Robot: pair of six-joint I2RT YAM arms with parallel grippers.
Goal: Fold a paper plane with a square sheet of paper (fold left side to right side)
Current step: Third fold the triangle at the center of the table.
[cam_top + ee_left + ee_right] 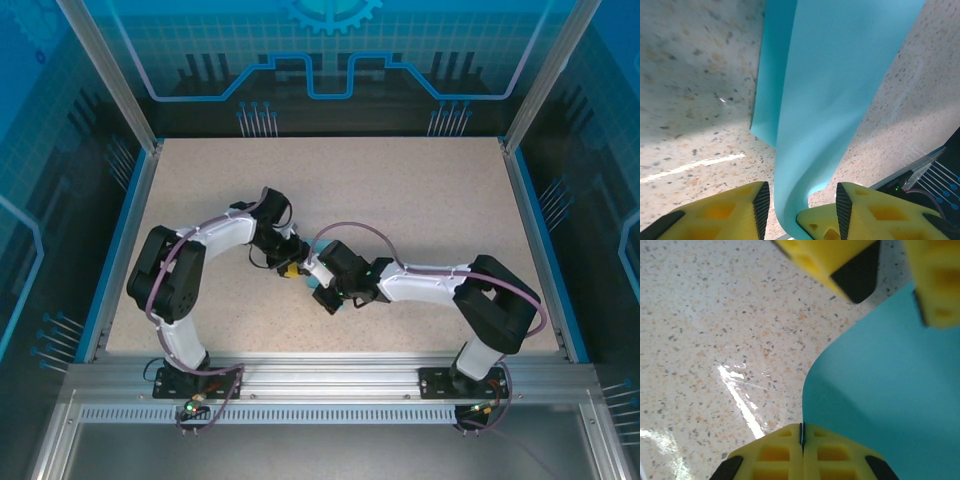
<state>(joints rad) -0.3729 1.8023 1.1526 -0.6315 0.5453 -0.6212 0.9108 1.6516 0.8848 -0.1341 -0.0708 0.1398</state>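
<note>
The left arm (215, 235) and the right arm (425, 283) share one build: glossy white shells between bulky black joint housings. A mauve cable (350, 226) trails along each, down to a black base plate (185, 378) with a small green light (190, 408). The left gripper (801, 205) and the right gripper (802, 432) match too, with yellow, hollow-ribbed fingers (715, 217) faced with black pads (761, 202).

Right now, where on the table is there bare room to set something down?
The far half of the table, up to the back wall, is bare; so is the near strip along the front rail. The centre is crowded: left gripper and right gripper meet there at the blue paper.
</note>
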